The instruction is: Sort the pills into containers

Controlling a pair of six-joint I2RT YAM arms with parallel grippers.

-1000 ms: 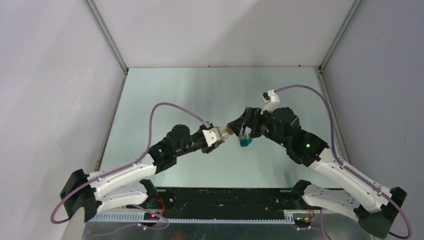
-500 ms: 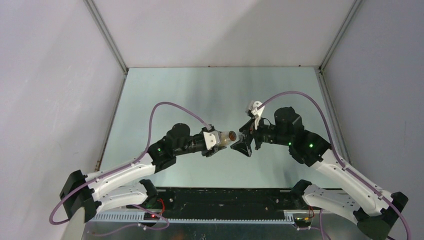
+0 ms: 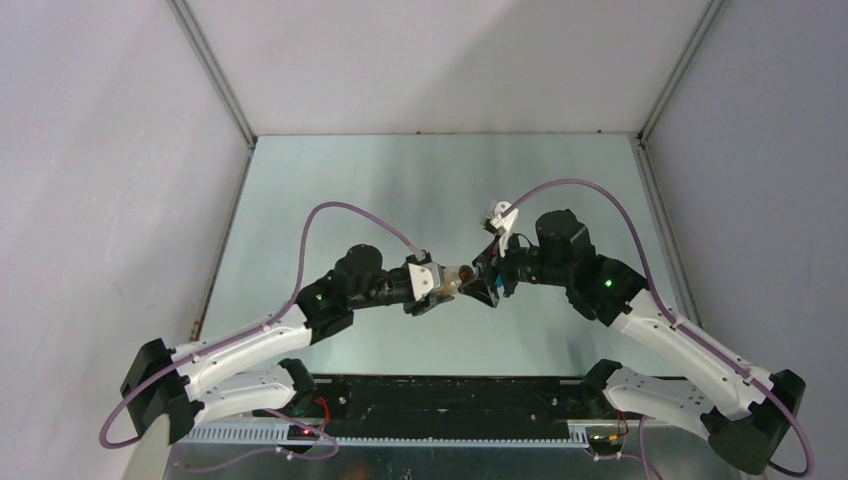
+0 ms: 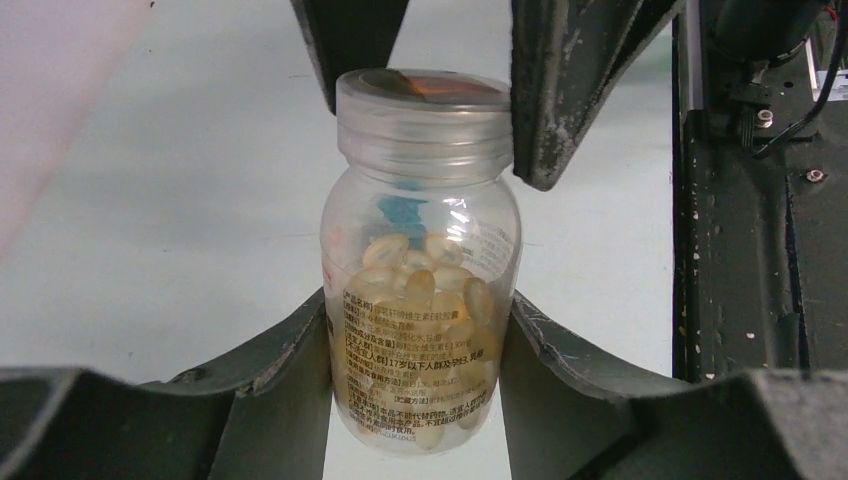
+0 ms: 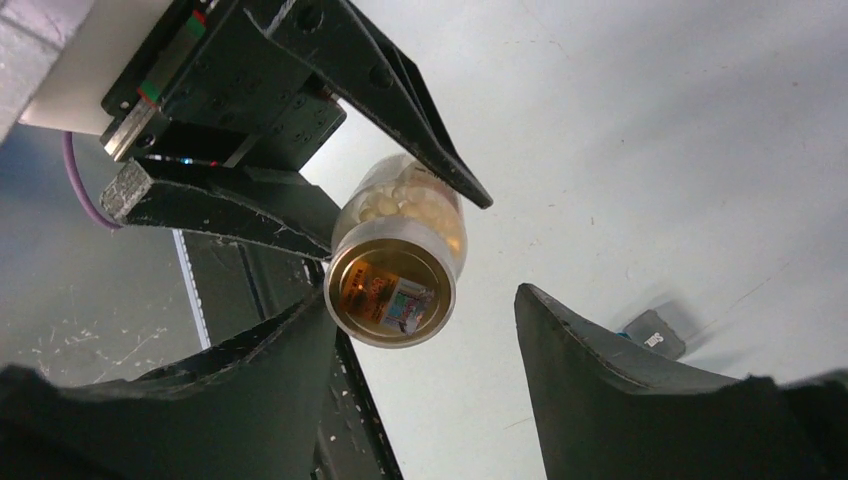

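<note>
My left gripper [image 4: 420,300] is shut on a clear pill bottle [image 4: 420,290] full of pale yellow capsules and holds it above the table. The bottle's capped end points at my right gripper [image 5: 425,300]. That gripper is open, with its fingers [image 4: 560,90] on either side of the bottle's cap [image 5: 390,295]; one finger is close to the cap and the other stands apart. In the top view the two grippers meet at mid-table, left [image 3: 440,283] and right [image 3: 482,285]. The small teal case with a grey marked face [image 5: 655,333] lies on the table behind my right finger.
The table [image 3: 400,190] is a pale green sheet with grey walls on three sides. A black rail [image 3: 450,395] runs along the near edge between the arm bases. Purple cables loop over both arms.
My right gripper has turned away from the teal case, dropped lower and moved toward the near edge until its fingers flank the bottle's cap. My left gripper with the bottle has hardly moved.
</note>
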